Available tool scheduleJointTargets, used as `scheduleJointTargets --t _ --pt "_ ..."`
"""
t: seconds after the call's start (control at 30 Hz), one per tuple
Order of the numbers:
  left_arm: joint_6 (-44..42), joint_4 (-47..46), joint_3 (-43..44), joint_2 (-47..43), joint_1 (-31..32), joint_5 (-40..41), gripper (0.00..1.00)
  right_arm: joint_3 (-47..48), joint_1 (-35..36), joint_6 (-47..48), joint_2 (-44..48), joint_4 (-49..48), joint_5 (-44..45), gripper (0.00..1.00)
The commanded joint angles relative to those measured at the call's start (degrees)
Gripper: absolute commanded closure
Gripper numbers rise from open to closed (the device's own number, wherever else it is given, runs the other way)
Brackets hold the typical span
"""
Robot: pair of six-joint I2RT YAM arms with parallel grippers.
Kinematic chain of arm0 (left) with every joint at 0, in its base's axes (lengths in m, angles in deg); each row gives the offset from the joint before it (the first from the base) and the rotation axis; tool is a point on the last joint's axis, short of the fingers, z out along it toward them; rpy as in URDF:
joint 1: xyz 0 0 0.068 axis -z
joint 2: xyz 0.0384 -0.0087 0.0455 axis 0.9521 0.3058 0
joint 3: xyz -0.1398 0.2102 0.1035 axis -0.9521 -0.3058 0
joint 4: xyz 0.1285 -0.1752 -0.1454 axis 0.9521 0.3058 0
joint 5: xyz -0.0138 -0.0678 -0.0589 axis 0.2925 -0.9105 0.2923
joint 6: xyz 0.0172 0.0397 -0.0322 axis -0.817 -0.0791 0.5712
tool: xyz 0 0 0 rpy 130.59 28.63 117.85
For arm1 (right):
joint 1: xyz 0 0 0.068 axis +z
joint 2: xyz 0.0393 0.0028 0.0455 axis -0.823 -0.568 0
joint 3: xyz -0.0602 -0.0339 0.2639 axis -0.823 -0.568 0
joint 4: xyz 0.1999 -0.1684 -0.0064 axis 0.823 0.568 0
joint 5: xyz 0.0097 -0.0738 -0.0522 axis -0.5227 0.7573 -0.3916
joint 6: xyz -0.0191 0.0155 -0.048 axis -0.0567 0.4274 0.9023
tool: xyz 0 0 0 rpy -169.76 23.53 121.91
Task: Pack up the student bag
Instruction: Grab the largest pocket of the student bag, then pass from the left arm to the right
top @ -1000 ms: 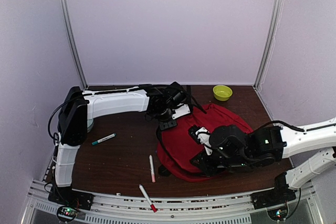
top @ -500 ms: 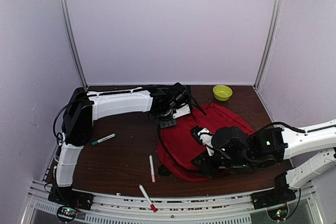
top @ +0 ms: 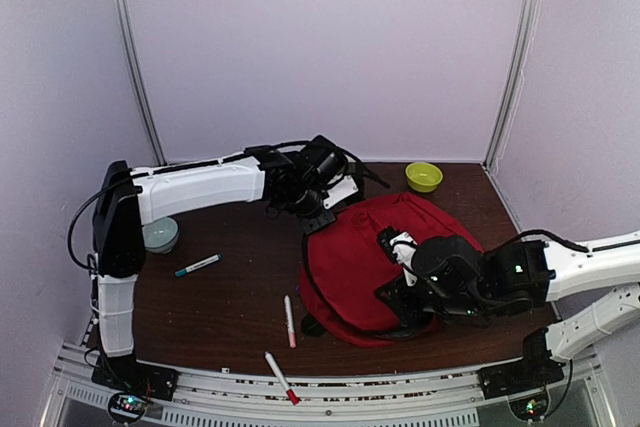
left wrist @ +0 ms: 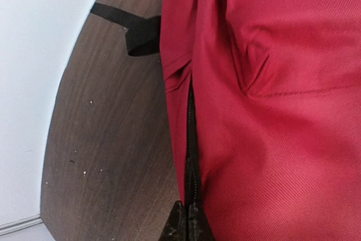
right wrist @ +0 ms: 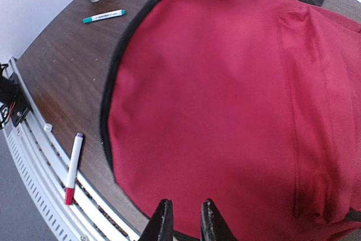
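— Where's the student bag (top: 355, 257)?
— On the table (top: 230, 297), right of the middle, its red fabric bulging up, between my two arms. A black strap (left wrist: 132, 26) trails off one edge onto the wood.
— And your left gripper (left wrist: 186, 222)?
— At the bag's far left edge. My fingers (left wrist: 176, 227) are pressed together on the black zipper (left wrist: 192, 156), which runs straight into the tips.
— The right one?
— My right gripper (right wrist: 185, 214) sits low over the near right part of the bag, fingers a narrow gap apart, red cloth showing between them. Whether the tips touch the fabric I cannot tell.
— Anything else around?
— A teal marker (top: 197, 265) and a pale bowl (top: 160, 235) off to the left, well apart from the bag. A white marker with a red cap (top: 289, 320) just left of the bag, a second marker (top: 280, 377) at the near edge, and a yellow-green bowl (top: 423, 176) at the far side, near the bag's top
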Motion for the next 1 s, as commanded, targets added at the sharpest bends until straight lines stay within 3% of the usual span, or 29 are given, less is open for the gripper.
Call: scheduleJointTargets --t 0.0,0.07,0.2,0.27,0.5,0.63,0.77,0.97 --pt "7.37 -6.1 -4.37 -8.19 -0.87 -5.94 1.0 1.33 -4.32 -3.24 1.8 2.51 6.4 0.81" --pt "8.88 -7.02 -5.86 -9.64 -0.91 -7.41 1.0 1.82 -5.9 -3.26 1.96 1.46 5.84 0.78" --pt "11.77 -10.3 -9.13 -11.47 -1.36 -13.0 1.0 5.17 -8.59 -3.16 -0.14 0.56 4.98 0.52" --pt "12.96 -12.39 -10.88 -12.42 -1.67 -16.41 1.0 7.54 -10.36 -3.59 -3.0 0.32 3.21 0.47" --pt "16.36 -20.46 -19.27 -17.38 -4.08 -26.73 1.0 13.55 -14.32 -5.83 -10.89 -2.08 -2.58 0.46" --pt "17.82 -27.5 -26.71 -21.83 -6.49 -34.51 1.0 12.2 -17.81 -6.68 -12.61 -9.62 -11.97 0.5" --pt "17.18 -30.7 -30.3 -23.55 -6.9 -39.52 1.0 9.29 -19.27 -6.01 -12.63 -24.25 -24.53 0.52" --pt "17.54 -34.5 -31.45 -23.56 -7.18 -45.32 1.0 10.8 -21.35 -5.37 -17.16 -31.89 -31.78 0.52"
